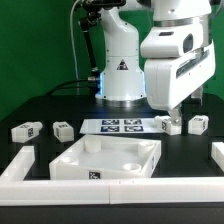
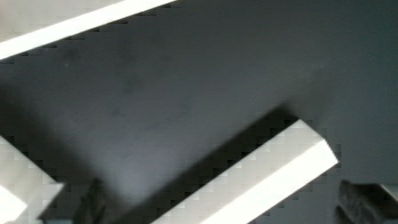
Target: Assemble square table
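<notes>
**A:** Where is the hand, and what is it doing?

**B:** It hangs just to the exterior view's right of the marker board, close above the counter. Its fingers are spread wide. In the wrist view the fingertips sit far apart, with only dark counter and a white strip between them. It is pinching nothing.

**A:** What is that white strip?

**B:** I cannot tell. It may be a leg or a rail.

**A:** How far along is the table?

**B:** Hardly begun, as I judge it. The tabletop lies flat just in front of the marker board, on the camera's side, and nothing is fitted into it. All four legs lie loose on the counter. The far left leg and the near left leg are to the exterior view's left of the board. The near right leg and the far right leg are to its right. The hand is right over the near right leg, but I cannot tell whether they touch.

**A:** So what is left?

**B:** Everything, I would say: each leg has to be picked up and seated in a corner.

**A:** How does the tabletop look?

**B:** It is a white square slab with a raised rim and a sunken middle. There are round sockets near the corners and a small tag on its front edge. The legs are short white blocks with black-and-white tags. White rails lie around the tabletop, apart from it.
</notes>
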You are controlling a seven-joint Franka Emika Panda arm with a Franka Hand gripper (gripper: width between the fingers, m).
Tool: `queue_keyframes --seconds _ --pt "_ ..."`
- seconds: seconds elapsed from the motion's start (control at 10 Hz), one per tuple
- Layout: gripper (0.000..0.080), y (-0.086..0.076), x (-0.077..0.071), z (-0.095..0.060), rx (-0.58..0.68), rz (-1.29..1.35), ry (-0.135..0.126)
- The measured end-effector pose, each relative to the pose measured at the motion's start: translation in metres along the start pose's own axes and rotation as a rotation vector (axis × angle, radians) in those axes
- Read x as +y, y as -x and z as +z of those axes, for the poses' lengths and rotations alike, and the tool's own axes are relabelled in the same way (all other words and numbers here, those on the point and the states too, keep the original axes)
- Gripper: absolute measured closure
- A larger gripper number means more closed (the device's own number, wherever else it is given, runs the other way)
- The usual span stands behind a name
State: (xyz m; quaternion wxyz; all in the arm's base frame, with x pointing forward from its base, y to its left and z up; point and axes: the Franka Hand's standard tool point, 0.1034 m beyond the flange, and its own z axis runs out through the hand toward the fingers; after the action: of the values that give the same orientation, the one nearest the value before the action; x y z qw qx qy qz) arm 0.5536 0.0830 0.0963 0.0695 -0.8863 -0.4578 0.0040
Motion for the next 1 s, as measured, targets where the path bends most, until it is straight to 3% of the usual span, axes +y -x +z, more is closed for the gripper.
queue_keyframes --seconds 0.4,0.5,0.6,0.8,0.9,1.0 --pt "0.0150 0.001 0.001 0.000 -0.001 0.000 0.001" --pt "0.0150 0.009 0.000 -0.001 0.000 -0.037 0.002" --pt "0.0150 0.036 -0.007 -0.003 -0.003 -0.073 0.000" --pt "0.0150 0.095 -0.020 0.003 -0.007 -0.179 0.031" --pt "0.0150 0.122 -0.019 0.011 -0.003 -0.219 0.060" --pt "0.0150 0.140 -0.011 0.016 0.008 -0.255 0.106"
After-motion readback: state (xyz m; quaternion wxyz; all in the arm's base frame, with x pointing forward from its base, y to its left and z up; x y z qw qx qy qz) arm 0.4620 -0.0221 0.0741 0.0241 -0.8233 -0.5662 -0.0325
